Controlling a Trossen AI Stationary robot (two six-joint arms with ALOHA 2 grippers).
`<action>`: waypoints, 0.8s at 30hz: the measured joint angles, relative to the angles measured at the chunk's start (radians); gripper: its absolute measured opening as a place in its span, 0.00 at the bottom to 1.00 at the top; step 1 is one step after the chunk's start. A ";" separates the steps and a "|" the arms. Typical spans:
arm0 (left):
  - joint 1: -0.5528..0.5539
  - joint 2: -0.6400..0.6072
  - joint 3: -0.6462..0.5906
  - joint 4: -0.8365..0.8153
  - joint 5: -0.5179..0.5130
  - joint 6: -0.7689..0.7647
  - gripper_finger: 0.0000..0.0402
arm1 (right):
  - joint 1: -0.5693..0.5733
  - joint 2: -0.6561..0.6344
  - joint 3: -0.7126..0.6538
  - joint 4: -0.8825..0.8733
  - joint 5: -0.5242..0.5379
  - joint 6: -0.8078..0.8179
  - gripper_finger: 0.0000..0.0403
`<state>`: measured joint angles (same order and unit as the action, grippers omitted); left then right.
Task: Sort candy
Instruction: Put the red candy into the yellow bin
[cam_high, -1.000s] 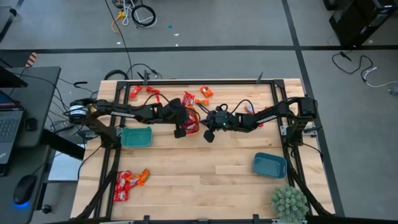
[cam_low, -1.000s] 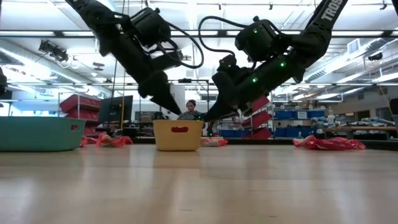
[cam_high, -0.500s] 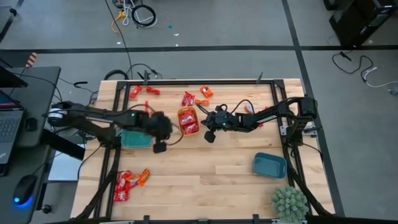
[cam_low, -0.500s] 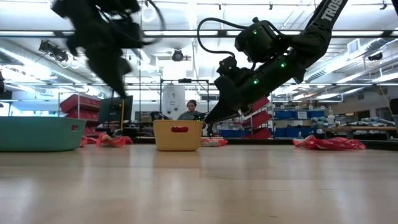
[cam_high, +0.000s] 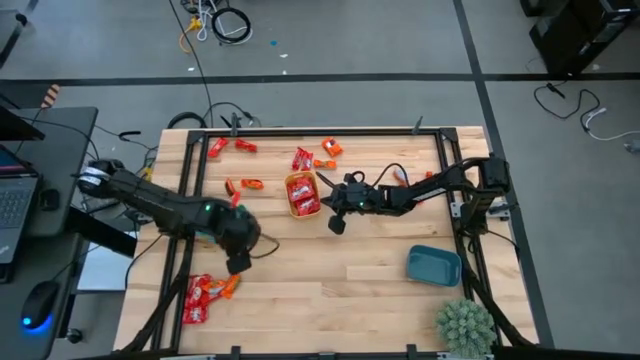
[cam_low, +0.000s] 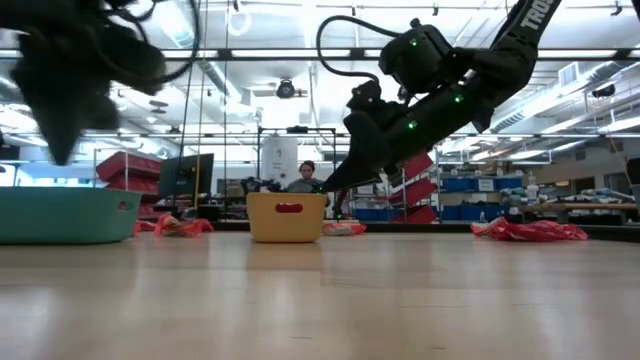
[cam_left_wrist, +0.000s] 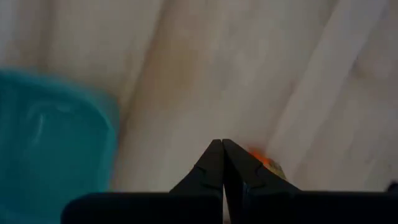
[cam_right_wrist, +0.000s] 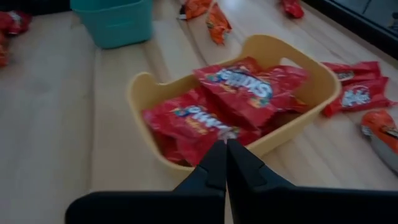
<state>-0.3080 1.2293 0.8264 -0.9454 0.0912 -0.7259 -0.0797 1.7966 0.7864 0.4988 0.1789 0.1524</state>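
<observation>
Here, the wooden table (cam_high: 330, 290) is seen from above with candy (cam_high: 303, 159) spread along its far edge. More red and orange candy packs are piled at the near left corner (cam_high: 203, 292), and a few lie close to the right edge (cam_low: 530, 230). A yellow bowl (cam_high: 302, 194) is set near the middle of the table, toward the far edge, and it is filled with red candy packs (cam_right_wrist: 233, 99). A teal bowl (cam_low: 62, 213) is placed by the left edge, and it is partly hidden under the left arm in the high view. A blue bowl (cam_high: 433, 266) is placed near the right edge, close to the near right corner. A small green plant (cam_high: 465, 326) is seen at that corner.

The left gripper (cam_high: 238, 263) is held over the table between the teal bowl and the pile at the near left corner. Its fingers (cam_left_wrist: 211, 163) are pressed tight together and nothing is held in them. The right gripper (cam_high: 337, 224) is held just beside the yellow bowl, on its right side. Its fingers (cam_right_wrist: 214, 165) are also squeezed shut with nothing between them, and they are pointed at the bowl's rim. A person is seen far behind the table in the low view.
</observation>
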 joint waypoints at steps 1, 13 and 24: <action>-0.032 0.000 0.000 -0.004 0.001 -0.041 0.00 | 0.007 0.000 0.000 0.002 -0.001 0.000 0.00; -0.375 0.000 0.043 -0.123 -0.041 -0.388 0.00 | 0.081 -0.050 -0.001 -0.002 0.013 0.004 0.00; -0.632 0.047 0.062 -0.177 0.097 -0.698 0.00 | 0.216 -0.142 0.000 -0.051 0.167 -0.014 0.00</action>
<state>-0.9402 1.2762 0.8886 -1.1221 0.1887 -1.4239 0.1361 1.6543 0.7860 0.4474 0.3457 0.1385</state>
